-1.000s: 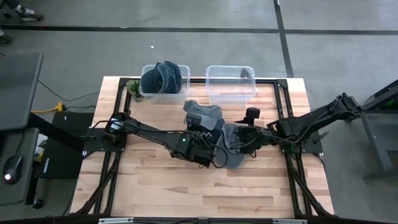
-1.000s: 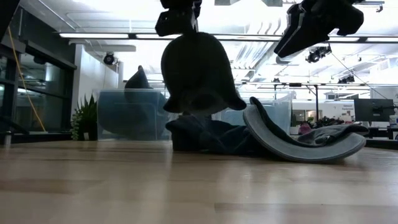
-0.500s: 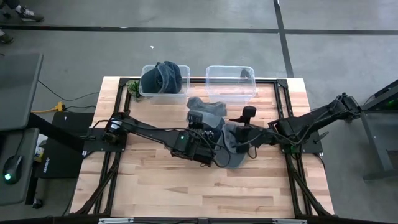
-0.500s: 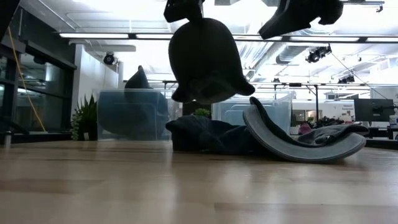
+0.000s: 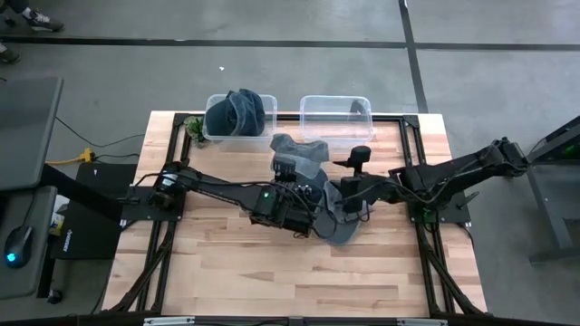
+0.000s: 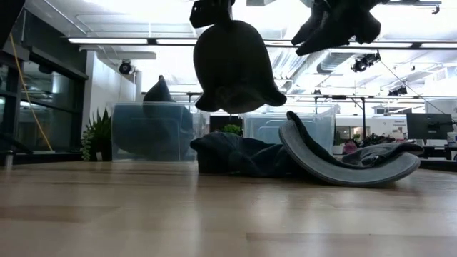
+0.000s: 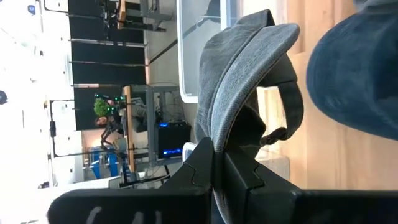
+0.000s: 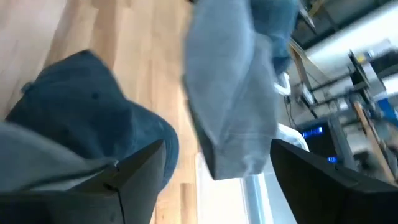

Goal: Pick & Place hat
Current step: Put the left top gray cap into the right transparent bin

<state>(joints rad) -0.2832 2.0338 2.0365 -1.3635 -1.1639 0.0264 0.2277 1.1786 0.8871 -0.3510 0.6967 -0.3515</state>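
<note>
A grey cap (image 5: 299,149) hangs from my left gripper (image 5: 291,174) over the middle of the table, near the two bins. In the low view the cap (image 6: 233,68) hangs clear above the wood, below my left gripper (image 6: 211,10). My right gripper (image 5: 354,170) hovers open just right of it, above a pile of caps (image 5: 337,217) that lies on the table. In the right wrist view the grey cap (image 8: 230,93) hangs ahead of the open fingers, with a dark blue cap (image 8: 81,124) on the table below. My left gripper (image 7: 217,168) pinches a fold of the grey cap's cloth (image 7: 219,134) between its two fingers, close to the back strap (image 7: 283,124). The cap hangs below the fingers, lifted clear of the table and the pile.
Two clear bins stand at the far edge: the left bin (image 5: 216,134) holds blue caps, and beside it stands the right bin (image 5: 337,134). A small plant (image 5: 194,129) stands beside the left bin. The near half of the table (image 5: 272,281) is bare wood.
My left gripper has risen and moved toward the far edge, carrying the grey cap higher above the pile. My right gripper has also lifted and drifted toward the far edge and slightly toward the cap. The pile on the table has stayed put.
</note>
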